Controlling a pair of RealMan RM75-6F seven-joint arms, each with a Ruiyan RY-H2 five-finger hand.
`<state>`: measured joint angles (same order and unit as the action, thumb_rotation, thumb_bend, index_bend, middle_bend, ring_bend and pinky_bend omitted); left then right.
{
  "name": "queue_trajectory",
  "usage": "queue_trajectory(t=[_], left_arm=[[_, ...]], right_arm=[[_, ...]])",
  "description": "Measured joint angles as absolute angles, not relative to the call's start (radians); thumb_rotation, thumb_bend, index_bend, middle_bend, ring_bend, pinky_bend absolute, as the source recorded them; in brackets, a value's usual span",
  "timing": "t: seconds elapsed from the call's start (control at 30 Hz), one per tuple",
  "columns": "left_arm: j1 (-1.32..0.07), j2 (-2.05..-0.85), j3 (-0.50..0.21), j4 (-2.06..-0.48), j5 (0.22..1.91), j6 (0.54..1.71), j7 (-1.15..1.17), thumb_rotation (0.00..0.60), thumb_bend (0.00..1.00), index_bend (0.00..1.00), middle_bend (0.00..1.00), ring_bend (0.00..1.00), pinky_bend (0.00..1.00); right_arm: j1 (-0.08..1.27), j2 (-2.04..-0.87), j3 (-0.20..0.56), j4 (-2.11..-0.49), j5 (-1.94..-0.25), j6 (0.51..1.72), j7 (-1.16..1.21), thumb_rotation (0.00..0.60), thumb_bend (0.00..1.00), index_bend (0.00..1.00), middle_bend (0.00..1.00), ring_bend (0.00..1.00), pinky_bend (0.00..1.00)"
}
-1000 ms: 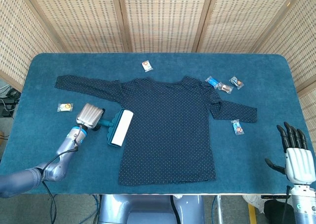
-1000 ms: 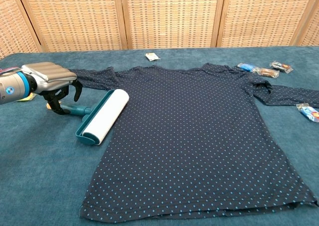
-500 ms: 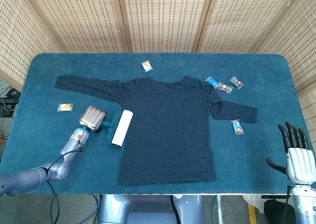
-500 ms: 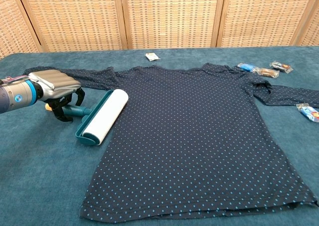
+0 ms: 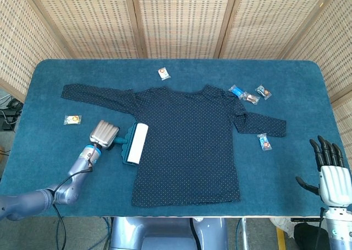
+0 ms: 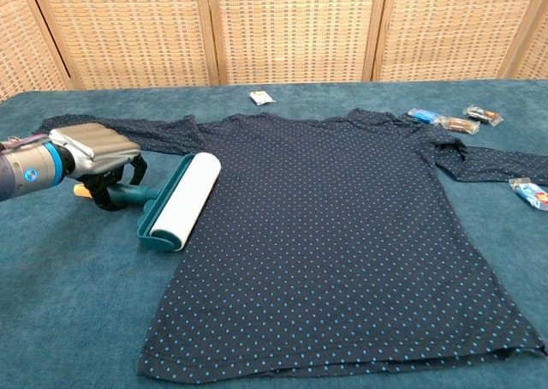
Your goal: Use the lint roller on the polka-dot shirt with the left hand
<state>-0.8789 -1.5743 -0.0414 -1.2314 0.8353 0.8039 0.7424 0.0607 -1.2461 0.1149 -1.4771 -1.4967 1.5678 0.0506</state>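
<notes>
A dark navy polka-dot shirt (image 5: pixel 187 142) (image 6: pixel 334 235) lies flat in the middle of the blue table, sleeves spread. The lint roller (image 5: pixel 136 143) (image 6: pixel 178 200), white with a teal frame, lies at the shirt's left edge, partly on the cloth. My left hand (image 5: pixel 104 134) (image 6: pixel 96 153) sits over the roller's teal handle (image 6: pixel 137 195) with its fingers curled down around it. At the right edge my right hand (image 5: pixel 330 170) is held level above the table, fingers apart and empty; the chest view does not show it.
Small wrapped snacks lie around the shirt: one (image 5: pixel 164 73) above the collar, several (image 5: pixel 250 94) at the upper right, one (image 5: pixel 264 141) by the right sleeve, one (image 5: pixel 71 119) on the left. Wicker screens stand behind the table (image 5: pixel 49 167).
My left hand has sunk lower onto the roller's handle and closed around it. The roller has shifted slightly right and turned a little more along the shirt's edge. The right hand has not moved.
</notes>
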Motion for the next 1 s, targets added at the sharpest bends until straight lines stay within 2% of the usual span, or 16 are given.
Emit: queue_trajectory(t=[0.47, 0.83, 1.0], left_arm=[[-0.942, -1.385, -0.053, -1.484, 0.659, 0.839, 0.899, 0.6, 1.0, 0.85, 0.84, 0.74, 0.72], [-1.132, -1.313, -0.02, -1.647, 0.238, 0.936, 1.221, 0.6, 1.0, 0.86, 0.84, 0.74, 0.72], [-1.221, -1.31, -0.014, -1.669, 0.083, 0.988, 1.332, 0.6, 1.0, 0.86, 0.84, 0.74, 0.72]], right_arm=[[0.056, -1.232, 0.113, -1.492, -1.508, 1.579, 0.075, 0.6, 0.12, 0.03, 0.0, 0.0, 0.0], [0.054, -1.221, 0.111, -1.498, -1.515, 1.582, 0.103, 0.6, 0.12, 0.03, 0.0, 0.0, 0.0], [0.055, -1.218, 0.11, -1.499, -1.515, 1.578, 0.12, 0.6, 0.12, 0.03, 0.0, 0.0, 0.0]])
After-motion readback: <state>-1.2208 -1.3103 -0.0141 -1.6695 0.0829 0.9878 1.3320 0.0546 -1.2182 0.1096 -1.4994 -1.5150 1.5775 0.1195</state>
